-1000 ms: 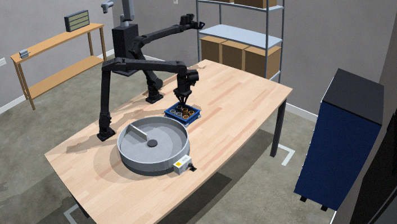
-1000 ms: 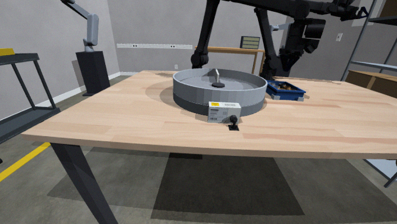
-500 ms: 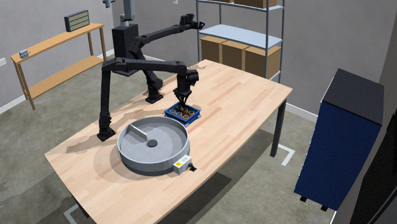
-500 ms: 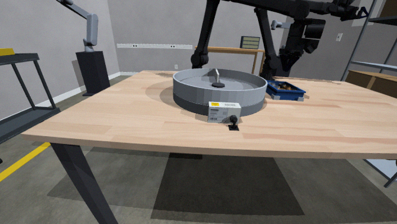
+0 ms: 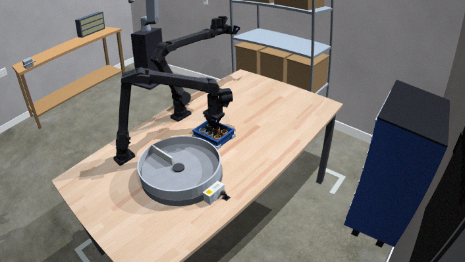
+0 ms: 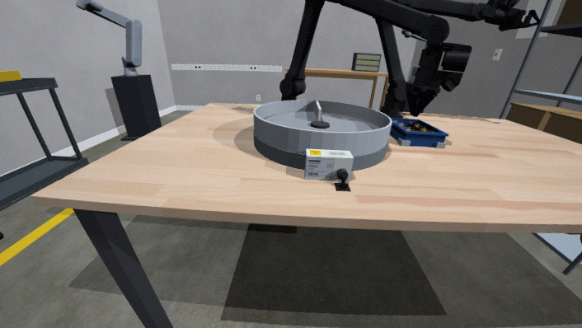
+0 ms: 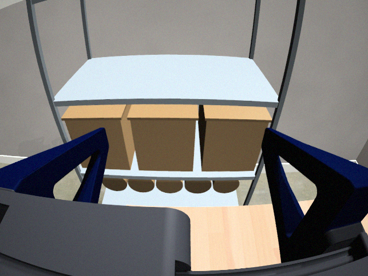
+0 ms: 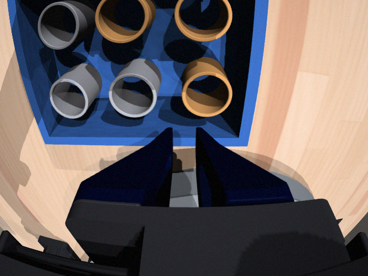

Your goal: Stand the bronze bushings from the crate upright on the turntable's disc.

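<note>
Narrow-set fingers of the empty black right gripper [image 5: 214,124] [image 6: 415,114] [image 8: 184,129] above the blue rectangular crate [image 5: 217,143] [image 6: 426,139] [image 8: 145,141] near the table's middle, possibly knocking upright bronze bushings [image 5: 217,137] [image 8: 207,113] over if lowered unopened.

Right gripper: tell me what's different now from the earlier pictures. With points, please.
The right gripper [image 5: 215,125] [image 6: 416,115] [image 8: 184,136] has moved down toward the crate [image 5: 227,138] [image 6: 429,139] [image 8: 148,142]. It holds nothing, its fingers narrowly parted; no grasp or release shows. In the background, the grey arm's [image 5: 152,11] [image 6: 133,41] far end has swung left in the exterior view. The crate, turntable [image 5: 184,194] [image 6: 280,140] and left gripper [image 5: 236,29] [image 6: 533,18] [image 7: 185,136] look unmoved.
</note>
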Robot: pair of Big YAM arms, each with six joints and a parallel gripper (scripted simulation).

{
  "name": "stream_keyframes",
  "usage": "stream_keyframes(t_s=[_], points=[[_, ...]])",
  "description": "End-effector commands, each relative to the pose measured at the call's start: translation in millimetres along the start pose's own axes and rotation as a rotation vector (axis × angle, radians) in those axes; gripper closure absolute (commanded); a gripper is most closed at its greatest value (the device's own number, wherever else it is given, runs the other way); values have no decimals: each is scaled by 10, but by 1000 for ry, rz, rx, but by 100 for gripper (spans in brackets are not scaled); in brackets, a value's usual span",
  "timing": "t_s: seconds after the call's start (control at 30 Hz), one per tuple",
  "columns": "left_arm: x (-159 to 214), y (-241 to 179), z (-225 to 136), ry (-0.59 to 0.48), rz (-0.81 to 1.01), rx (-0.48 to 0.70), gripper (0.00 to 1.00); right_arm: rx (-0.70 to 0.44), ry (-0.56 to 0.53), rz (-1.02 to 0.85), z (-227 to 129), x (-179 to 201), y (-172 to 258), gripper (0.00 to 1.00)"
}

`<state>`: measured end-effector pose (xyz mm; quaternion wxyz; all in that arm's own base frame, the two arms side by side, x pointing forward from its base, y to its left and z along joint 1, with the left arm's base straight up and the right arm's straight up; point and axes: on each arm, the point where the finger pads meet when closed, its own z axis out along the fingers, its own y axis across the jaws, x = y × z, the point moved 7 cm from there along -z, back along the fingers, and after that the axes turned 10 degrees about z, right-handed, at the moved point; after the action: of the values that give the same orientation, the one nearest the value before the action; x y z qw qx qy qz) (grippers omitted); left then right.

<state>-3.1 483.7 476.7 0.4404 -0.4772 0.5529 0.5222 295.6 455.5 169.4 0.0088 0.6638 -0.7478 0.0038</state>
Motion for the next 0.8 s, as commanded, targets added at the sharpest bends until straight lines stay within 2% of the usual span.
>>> stream_keyframes(t_s=[0.0, 0.2, 0.33, 0.67, 0.77], points=[[-222, 80, -104, -65, 16, -16, 0, 9, -27, -4, 49, -63, 10, 85], [-222, 80, -104, -65, 16, -16, 0, 5, -17, -4, 350, -66, 8, 85], [-222, 80, -104, -65, 16, -16, 0, 32, -73, -4, 136, -144, -30, 85], [-222, 80, -104, -65, 16, -16, 0, 22, -52, -4, 200, -120, -19, 85], [-222, 80, -104, -65, 16, -16, 0, 5, -19, -4, 448, -74, 3, 85]])
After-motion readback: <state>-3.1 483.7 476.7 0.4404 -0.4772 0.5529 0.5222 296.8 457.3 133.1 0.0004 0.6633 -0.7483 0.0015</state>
